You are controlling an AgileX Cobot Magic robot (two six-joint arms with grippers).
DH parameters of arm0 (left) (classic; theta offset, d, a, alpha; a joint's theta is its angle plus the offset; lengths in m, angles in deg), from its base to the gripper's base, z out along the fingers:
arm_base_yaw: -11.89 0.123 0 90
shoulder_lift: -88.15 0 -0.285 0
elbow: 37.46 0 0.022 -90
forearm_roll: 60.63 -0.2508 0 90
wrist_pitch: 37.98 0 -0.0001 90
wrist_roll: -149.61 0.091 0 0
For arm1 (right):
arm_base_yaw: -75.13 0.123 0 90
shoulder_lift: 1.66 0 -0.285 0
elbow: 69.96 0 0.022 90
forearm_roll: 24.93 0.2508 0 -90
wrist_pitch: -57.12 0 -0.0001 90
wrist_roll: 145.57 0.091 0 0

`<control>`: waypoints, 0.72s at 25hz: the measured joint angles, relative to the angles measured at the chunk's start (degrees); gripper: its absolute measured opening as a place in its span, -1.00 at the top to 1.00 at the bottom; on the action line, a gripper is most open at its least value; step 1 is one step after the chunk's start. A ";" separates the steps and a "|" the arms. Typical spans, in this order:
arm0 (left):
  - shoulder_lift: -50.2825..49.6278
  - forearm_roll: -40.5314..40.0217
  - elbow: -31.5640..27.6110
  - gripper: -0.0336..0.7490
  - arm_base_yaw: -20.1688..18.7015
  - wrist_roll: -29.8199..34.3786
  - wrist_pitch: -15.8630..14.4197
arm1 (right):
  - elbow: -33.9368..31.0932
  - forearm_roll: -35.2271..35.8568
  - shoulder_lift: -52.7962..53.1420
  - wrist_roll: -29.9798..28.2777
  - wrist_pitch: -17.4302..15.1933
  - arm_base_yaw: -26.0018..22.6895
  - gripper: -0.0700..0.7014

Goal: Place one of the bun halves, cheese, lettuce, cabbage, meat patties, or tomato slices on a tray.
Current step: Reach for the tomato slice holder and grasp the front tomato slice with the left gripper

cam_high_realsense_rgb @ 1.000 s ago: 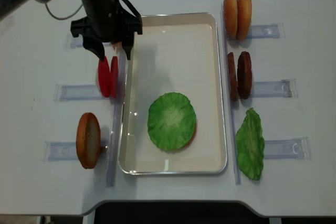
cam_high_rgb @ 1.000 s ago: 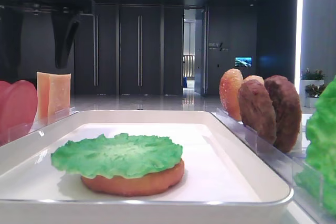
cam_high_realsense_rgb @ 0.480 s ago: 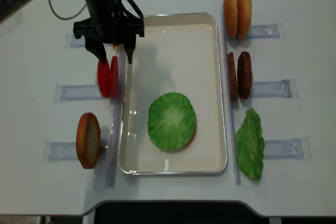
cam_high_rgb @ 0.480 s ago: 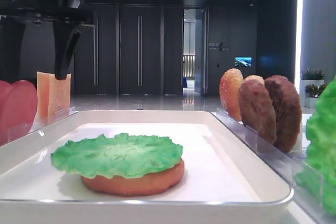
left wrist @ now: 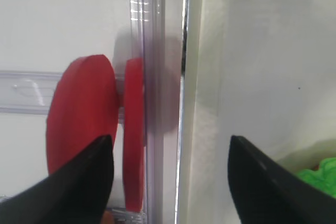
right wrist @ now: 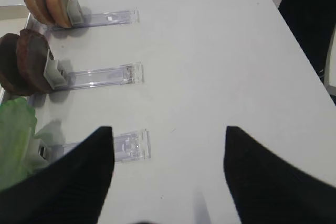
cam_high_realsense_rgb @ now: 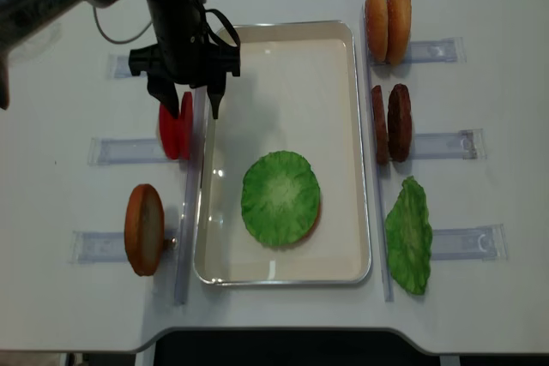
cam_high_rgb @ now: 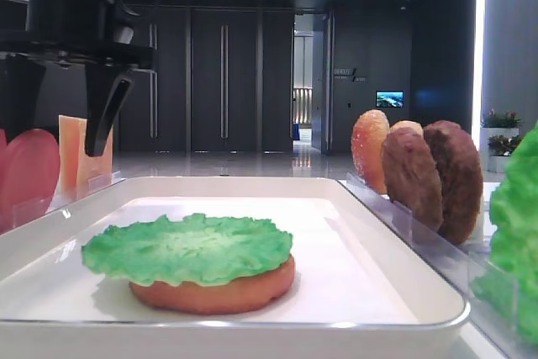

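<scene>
In the low side view the cheese (cam_high_rgb: 74,154) is half covered by a dark finger of the left gripper (cam_high_rgb: 63,124), so only the left slab shows clearly. In the overhead view the cheese cannot be seen at all, because the arm stands over it. The tomato slices (cam_high_realsense_rgb: 174,124) are partly under the same gripper there, and in the low side view they are cut by the left edge of the picture. The lettuce (cam_high_rgb: 517,233) on the right of the tray (cam_high_realsense_rgb: 343,126) is also cut by the picture edge in that view. In the right wrist view only the two finger ends are seen at the bottom, and the gripper body is out of the picture.

The left gripper stands with its jaws spread wide, above the left rim of the tray, near its far end. One finger (left wrist: 79,182) is over the tomato slices (left wrist: 84,119), the other finger is over the tray floor. It holds nothing and I see no contact with the slices.

The right gripper (right wrist: 165,177) has also its jaws wide apart and holds nothing. It hangs over the bare table (right wrist: 210,51), to the right of the tray, beside the clear racks (right wrist: 105,74).

On the tray, toward its near end, one bun half (cam_high_rgb: 214,290) lies flat with a round lettuce leaf (cam_high_realsense_rgb: 280,197) on top. Right of the tray stand two bun halves (cam_high_realsense_rgb: 387,11) and the meat patties (cam_high_realsense_rgb: 391,123). Left of the tray, at its near end, stands another bun half (cam_high_realsense_rgb: 144,229).
</scene>
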 joint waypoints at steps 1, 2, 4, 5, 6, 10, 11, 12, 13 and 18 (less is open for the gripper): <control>-0.11 0.00 0.00 -0.41 0.00 0.10 0.00 | 0.00 0.00 0.00 0.00 0.00 0.00 -0.31; -0.11 0.00 0.00 -0.40 0.00 0.17 0.00 | 0.00 0.00 0.00 0.00 0.00 0.00 -0.31; -0.16 0.00 0.00 -0.36 0.00 0.40 -0.05 | 0.00 0.00 0.00 0.00 0.00 0.00 -0.31; -0.16 0.00 0.00 -0.31 0.00 0.58 -0.05 | 0.00 0.00 0.00 0.00 0.00 0.00 -0.31; -0.16 0.00 0.00 -0.26 0.00 0.91 -0.05 | 0.00 0.00 0.00 0.00 0.00 0.00 -0.31; -0.16 -0.06 0.00 -0.04 0.00 1.83 -0.05 | 0.00 0.00 0.00 0.00 0.00 0.00 -0.31; -0.16 -0.06 0.00 0.02 0.00 1.84 -0.05 | 0.00 0.00 0.00 0.00 0.00 0.00 -0.31; -0.16 -0.06 0.00 0.07 0.00 1.88 -0.05 | 0.00 0.00 0.00 0.00 0.00 0.00 -0.31; -0.16 -0.06 0.00 0.13 0.00 1.95 -0.05 | 0.00 0.00 0.00 0.00 0.00 0.00 -0.31; -0.16 -0.08 0.00 0.40 0.00 2.20 -0.05 | 0.00 0.00 0.00 0.00 0.00 0.00 -0.31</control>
